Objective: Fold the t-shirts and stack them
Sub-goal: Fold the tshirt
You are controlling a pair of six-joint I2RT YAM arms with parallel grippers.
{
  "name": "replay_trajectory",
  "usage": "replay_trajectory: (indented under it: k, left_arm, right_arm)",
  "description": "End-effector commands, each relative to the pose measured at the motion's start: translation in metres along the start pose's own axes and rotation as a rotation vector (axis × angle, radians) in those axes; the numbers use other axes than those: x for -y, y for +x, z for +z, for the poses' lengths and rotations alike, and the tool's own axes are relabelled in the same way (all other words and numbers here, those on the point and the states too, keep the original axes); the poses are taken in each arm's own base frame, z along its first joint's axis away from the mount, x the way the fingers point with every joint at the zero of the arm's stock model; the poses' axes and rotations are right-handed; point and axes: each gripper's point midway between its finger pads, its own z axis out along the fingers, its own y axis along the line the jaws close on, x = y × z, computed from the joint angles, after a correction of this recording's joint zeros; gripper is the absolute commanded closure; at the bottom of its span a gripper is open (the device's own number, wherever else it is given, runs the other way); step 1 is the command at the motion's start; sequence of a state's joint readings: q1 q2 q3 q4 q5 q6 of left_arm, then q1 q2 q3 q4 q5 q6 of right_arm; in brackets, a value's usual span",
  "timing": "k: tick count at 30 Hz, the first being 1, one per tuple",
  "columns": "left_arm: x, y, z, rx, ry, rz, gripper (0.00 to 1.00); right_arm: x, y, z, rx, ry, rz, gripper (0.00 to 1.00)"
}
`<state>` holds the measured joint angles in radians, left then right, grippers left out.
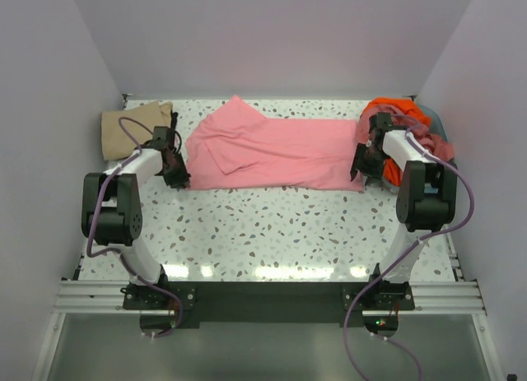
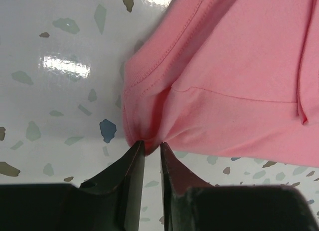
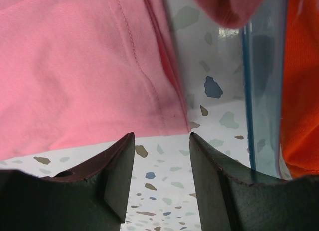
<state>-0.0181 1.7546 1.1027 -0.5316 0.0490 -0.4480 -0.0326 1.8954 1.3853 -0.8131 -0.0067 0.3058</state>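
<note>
Arms both reach forward, elbows bent high. Your left gripper (image 2: 152, 145) pinches the near left corner of the pink t-shirt (image 1: 280, 151). Your right gripper (image 3: 162, 137) sits at its near right corner, jaws spread, holding nothing. The shirt's long axis runs left to right across the far half of the speckled white table (image 1: 272, 233). A tan t-shirt (image 1: 132, 130) lies far left, and an orange t-shirt (image 1: 394, 109) fills the blue basket (image 3: 259, 91). Pale lilac walls stand around.
</note>
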Motion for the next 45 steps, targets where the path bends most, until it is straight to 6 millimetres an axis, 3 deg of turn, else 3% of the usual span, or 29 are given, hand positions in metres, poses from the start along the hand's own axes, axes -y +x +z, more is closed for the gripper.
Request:
replay_trajectory:
  k: [1, 3, 8, 22, 29, 30, 45]
  left_arm:
    - [-0.003, -0.019, -0.005, 0.044, -0.028, 0.037, 0.78]
    - [-0.005, -0.021, -0.003, 0.045, -0.035, 0.048, 0.8]
    - [-0.011, -0.023, -0.002, 0.042, -0.069, 0.07, 1.0]
    - [-0.014, -0.03, -0.01, 0.052, -0.093, 0.079, 1.0]
    - [-0.022, -0.03, -0.019, 0.073, -0.113, 0.093, 1.0]
    - [-0.03, -0.033, -0.019, 0.077, -0.123, 0.077, 1.0]
    - [-0.051, -0.034, -0.026, 0.082, -0.13, 0.057, 1.0]
  right_arm:
    - [0.002, -0.005, 0.001, 0.022, 0.01, 0.01, 0.48]
    - [0.002, -0.003, 0.003, 0.016, 0.013, 0.013, 0.48]
    - [0.004, -0.005, 0.001, 0.026, 0.023, 0.01, 0.48]
    - [0.018, -0.007, -0.004, 0.051, 0.096, -0.008, 0.47]
    - [0.013, 0.001, 0.005, 0.031, 0.07, 0.003, 0.47]
    - [0.013, 0.003, 0.007, 0.018, 0.074, -0.002, 0.47]
    - [-0.007, 0.017, 0.003, 0.015, 0.042, -0.019, 0.46]
